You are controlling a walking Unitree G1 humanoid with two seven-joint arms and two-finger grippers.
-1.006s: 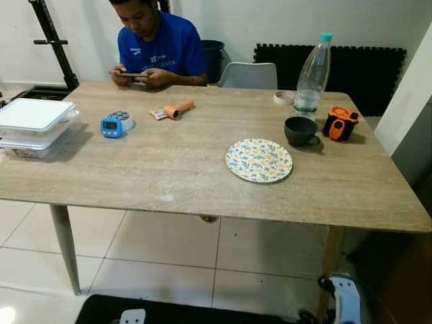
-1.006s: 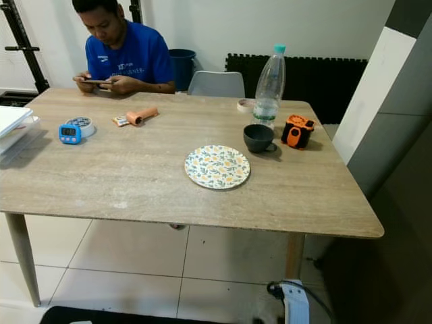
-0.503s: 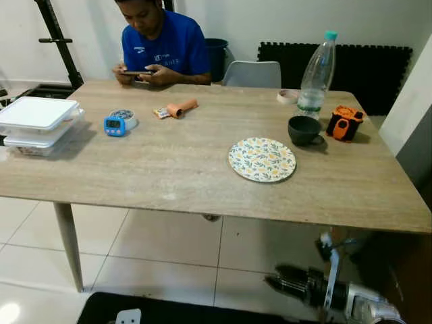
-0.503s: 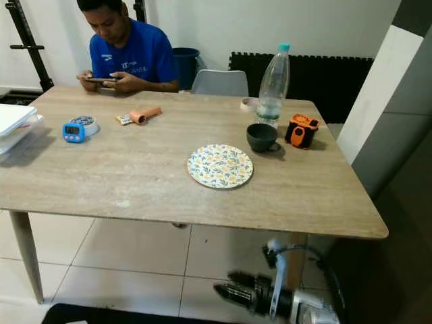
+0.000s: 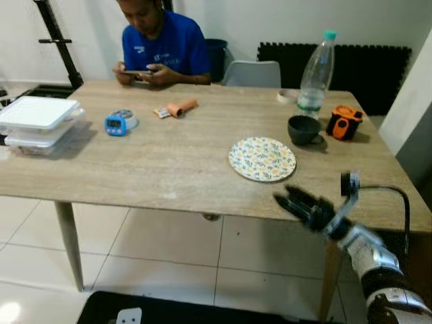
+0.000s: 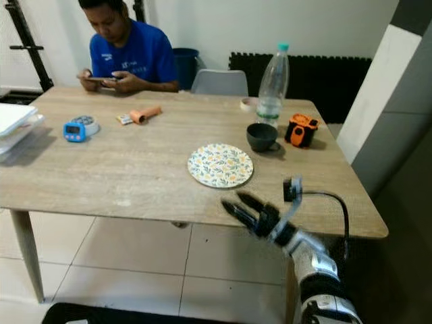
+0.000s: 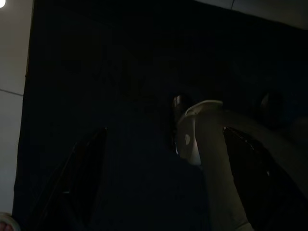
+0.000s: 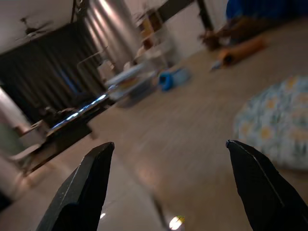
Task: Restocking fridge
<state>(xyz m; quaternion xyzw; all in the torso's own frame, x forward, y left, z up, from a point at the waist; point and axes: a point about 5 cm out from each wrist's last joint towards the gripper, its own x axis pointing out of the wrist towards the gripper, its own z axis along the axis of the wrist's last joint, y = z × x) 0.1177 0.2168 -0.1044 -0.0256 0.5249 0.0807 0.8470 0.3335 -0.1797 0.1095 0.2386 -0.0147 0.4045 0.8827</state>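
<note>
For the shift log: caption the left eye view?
Right gripper, open, raised at the table edge near the floral plate.

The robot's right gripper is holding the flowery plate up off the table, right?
No. In the left eye view the flowery plate lies flat on the table, and the right gripper is open at the near edge, holding nothing and not touching the plate.

On the surface (image 5: 169, 169), a plate (image 5: 262, 159) lies before the cup (image 5: 302, 129); a bottle (image 5: 314, 73) stands behind, containers (image 5: 37, 125) far left.
</note>
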